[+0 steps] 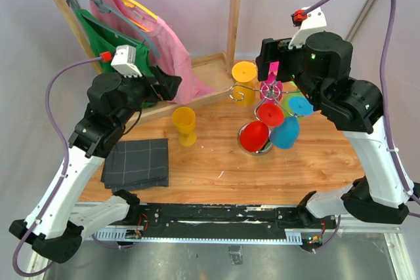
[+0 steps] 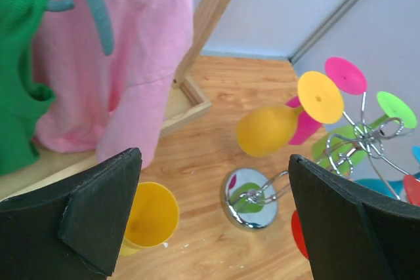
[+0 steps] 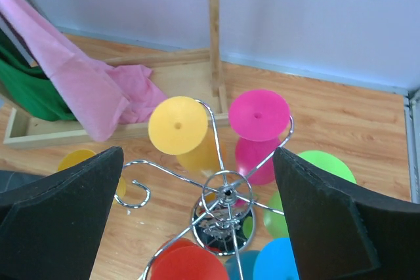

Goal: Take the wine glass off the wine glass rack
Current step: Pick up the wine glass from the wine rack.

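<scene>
Overhead, right hand (image 3: 197, 159) wide above rack (image 3: 225, 193)

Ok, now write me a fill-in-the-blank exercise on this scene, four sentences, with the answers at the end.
1. The one glass standing on the table, off the chrome rack, is ____ in colour.
2. The left gripper and the right gripper both have their jaws ____.
3. The folded dark cloth lies nearest the ____ arm.
4. The green shirt hangs next to a second shirt coloured ____.
Missing words: yellow; open; left; pink.
</scene>
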Tool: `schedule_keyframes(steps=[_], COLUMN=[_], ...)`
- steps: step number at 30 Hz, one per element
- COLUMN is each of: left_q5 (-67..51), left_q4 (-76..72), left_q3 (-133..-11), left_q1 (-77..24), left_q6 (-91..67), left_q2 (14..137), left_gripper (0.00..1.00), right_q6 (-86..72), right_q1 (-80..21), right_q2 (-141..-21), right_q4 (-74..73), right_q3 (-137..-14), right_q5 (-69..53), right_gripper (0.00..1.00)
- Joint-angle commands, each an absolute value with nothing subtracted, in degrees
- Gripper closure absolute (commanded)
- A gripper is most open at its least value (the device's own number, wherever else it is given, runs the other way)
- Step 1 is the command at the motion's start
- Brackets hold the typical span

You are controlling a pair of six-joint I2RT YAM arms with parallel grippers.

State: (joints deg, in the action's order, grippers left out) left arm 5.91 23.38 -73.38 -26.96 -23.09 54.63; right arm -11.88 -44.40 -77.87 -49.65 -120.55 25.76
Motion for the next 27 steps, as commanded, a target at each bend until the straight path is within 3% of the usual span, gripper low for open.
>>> schedule_keyframes(steps=[1, 8, 20, 27], left_q5=[-0.6, -10.2, -27.1, -30.1], left_q4=[20.4, 17.4, 17.5, 17.6], left_q3=[-76.0, -79.6, -96.1, -98.3], left_q1=[-26.6, -27.1, -28.6, -29.3], left_q6=[-26.9, -29.4, -41.1, -44.3], left_q2=[57.1, 62.7, 82.3, 87.6], left_gripper=[0.01, 0.04, 0.06, 0.07], right_q6=[-15.8, -19.8, -20.2, -19.8], right_q1=[-40.8, -34.9, -33.8, -23.6], right_q2=[-77.0, -74.3, -72.2, -71.3], right_q4=[-55.1, -55.7, -58.8, -59.6], right_q3=[-120.1, -116.5, -115.6, -113.3], right_q5=[26.1, 19.5, 24.5, 21.7], right_gripper=[0.01, 0.02, 0.01, 0.02])
